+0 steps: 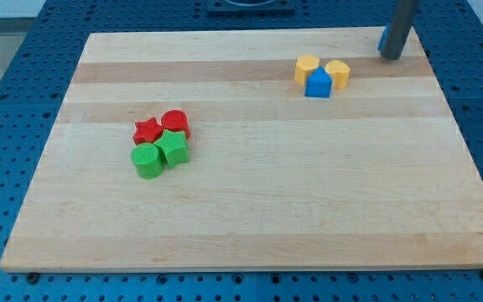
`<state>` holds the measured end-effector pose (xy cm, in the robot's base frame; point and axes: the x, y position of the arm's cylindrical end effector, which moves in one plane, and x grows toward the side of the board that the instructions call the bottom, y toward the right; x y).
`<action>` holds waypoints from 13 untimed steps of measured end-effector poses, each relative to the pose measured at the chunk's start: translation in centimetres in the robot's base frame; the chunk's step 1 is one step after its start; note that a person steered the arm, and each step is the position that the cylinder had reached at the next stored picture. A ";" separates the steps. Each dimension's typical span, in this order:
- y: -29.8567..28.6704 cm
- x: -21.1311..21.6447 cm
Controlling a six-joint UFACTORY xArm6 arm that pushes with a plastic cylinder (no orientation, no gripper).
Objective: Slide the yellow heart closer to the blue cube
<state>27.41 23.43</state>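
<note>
The yellow heart lies near the view's top, right of centre. It touches a blue triangle-like block at its lower left. A blue block, seemingly the cube, sits at the board's top right corner, mostly hidden behind my rod. My tip rests on the board just below and right of that blue block. It is apart from the yellow heart, about a block's width to the heart's upper right.
A yellow hexagon touches the blue triangle-like block on its upper left. At the view's left a red star, a red cylinder, a green star and a green cylinder form a cluster. The board's right edge is near my tip.
</note>
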 end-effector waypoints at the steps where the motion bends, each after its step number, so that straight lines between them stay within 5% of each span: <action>1: -0.1 2.7; 4: -5.6 7.9; 10: -13.5 4.2; 13: -12.2 3.0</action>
<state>30.36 11.27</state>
